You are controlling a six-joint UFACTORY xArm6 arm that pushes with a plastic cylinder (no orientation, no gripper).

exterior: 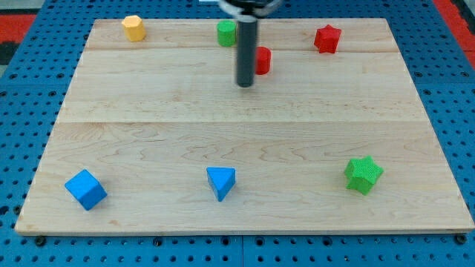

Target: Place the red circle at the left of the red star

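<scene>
The red circle lies near the view's top, right of centre, partly hidden by the rod. The red star sits further to the view's right and a little higher, apart from the circle. My tip is just left of and slightly below the red circle, close to its left edge; whether they touch I cannot tell.
A green circle sits just left of the rod's upper part. A yellow hexagon is at the top left. Along the bottom are a blue cube, a blue triangle and a green star. The wooden board lies on blue pegboard.
</scene>
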